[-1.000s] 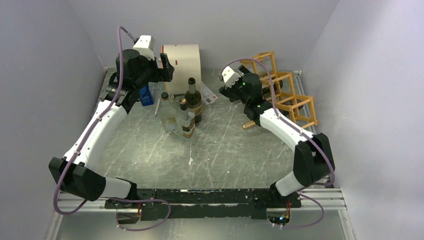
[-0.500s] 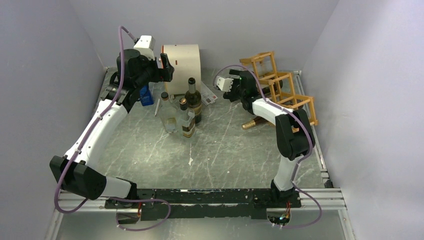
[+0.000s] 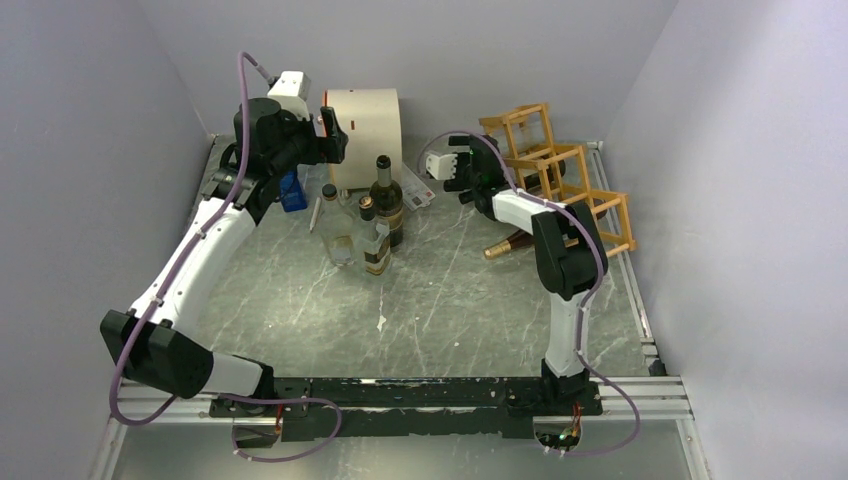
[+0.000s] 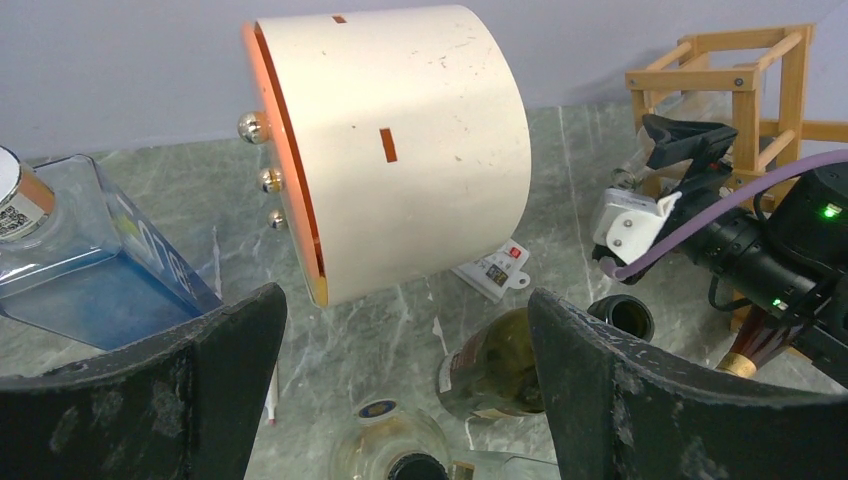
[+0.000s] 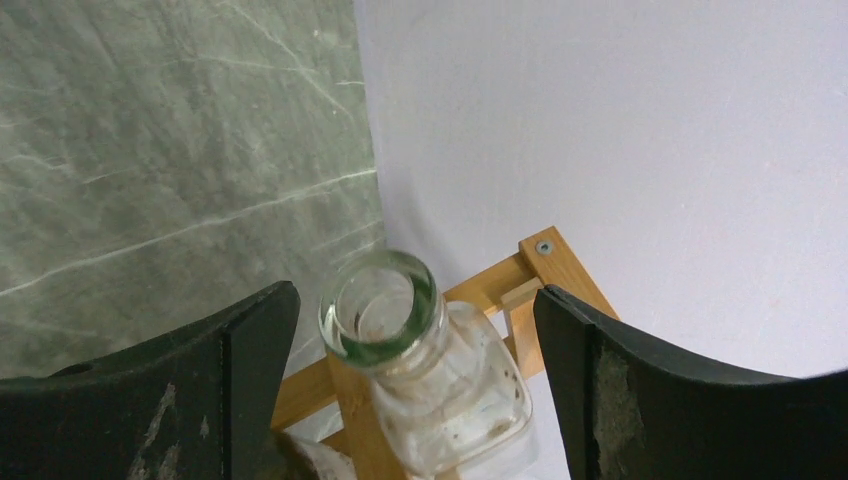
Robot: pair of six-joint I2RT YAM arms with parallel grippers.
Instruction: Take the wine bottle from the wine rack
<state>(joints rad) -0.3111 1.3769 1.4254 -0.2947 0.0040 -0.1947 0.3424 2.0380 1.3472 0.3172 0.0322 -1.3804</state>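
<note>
The wine rack (image 3: 572,182) of light wooden sticks stands at the back right by the wall, and it also shows in the left wrist view (image 4: 762,68). A wine bottle with a gold foil neck (image 3: 503,246) lies in its low tier, neck poking out over the table. In the right wrist view a clear glass bottle (image 5: 452,400) lies in a rack cell (image 5: 497,285), its mouth facing the camera. My right gripper (image 3: 478,162) (image 5: 415,300) is open, with one finger on each side of that mouth and neither touching it. My left gripper (image 3: 330,135) (image 4: 405,300) hangs open in front of the white drum, holding nothing.
A white drum (image 3: 365,128) lies at the back centre. Before it stand a dark bottle (image 3: 386,200), a clear bottle (image 3: 338,232) and a small bottle (image 3: 377,246). A blue bottle (image 3: 291,190) and a white tag (image 3: 419,196) are nearby. Walls close in on three sides.
The right arm's elbow has lifted and swung inward, and its gripper has come down beside the rack. The left arm has not moved.
</note>
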